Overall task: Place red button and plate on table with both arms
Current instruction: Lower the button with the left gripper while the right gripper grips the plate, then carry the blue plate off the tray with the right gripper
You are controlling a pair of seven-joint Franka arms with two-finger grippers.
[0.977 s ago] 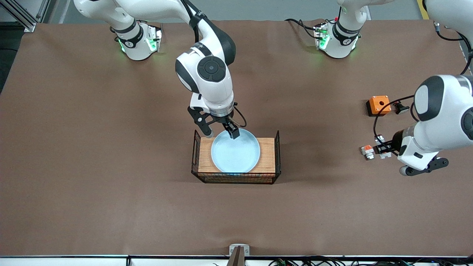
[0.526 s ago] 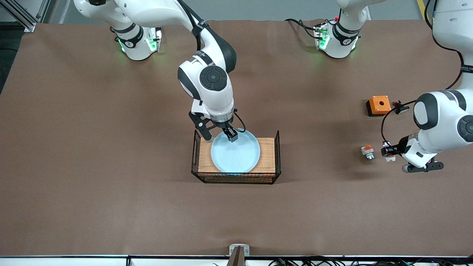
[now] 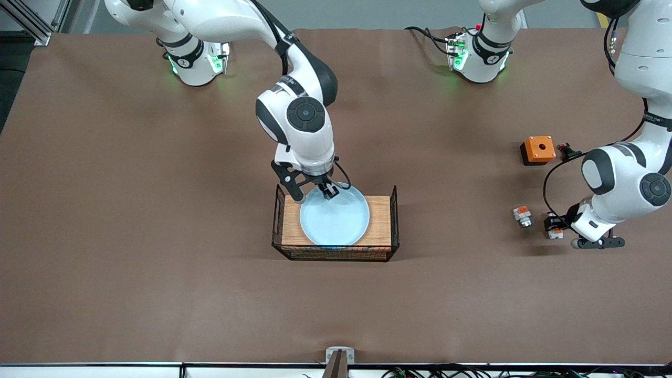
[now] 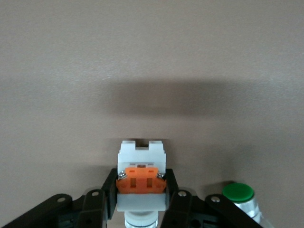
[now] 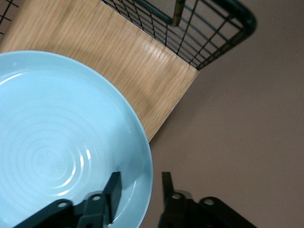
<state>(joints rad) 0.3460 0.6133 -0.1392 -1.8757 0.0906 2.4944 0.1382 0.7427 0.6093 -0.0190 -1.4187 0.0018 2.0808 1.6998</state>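
The pale-blue plate (image 3: 336, 218) lies on a wooden board (image 3: 380, 220) with black wire sides. My right gripper (image 3: 328, 190) is open at the plate's rim on the side toward the robots. In the right wrist view, one finger is inside the plate (image 5: 57, 142) and the other is outside the rim, with the gripper (image 5: 140, 190) astride it. My left gripper (image 3: 554, 226) is low over the table (image 3: 157, 210) near the left arm's end. It is shut on the red button (image 3: 552, 231), a white block with an orange patch (image 4: 142, 161) held between the fingers (image 4: 141, 183).
A shorter white-and-orange block with a silver end (image 3: 522, 215) lies beside the left gripper. An orange square box (image 3: 538, 149) and a small dark part (image 3: 569, 153) lie farther from the front camera. A green-capped silver part (image 4: 237, 194) shows in the left wrist view.
My left gripper has carried the red button away from the shorter block, toward the left arm's end and lower in the front view. My right gripper has shifted slightly at the plate's rim.
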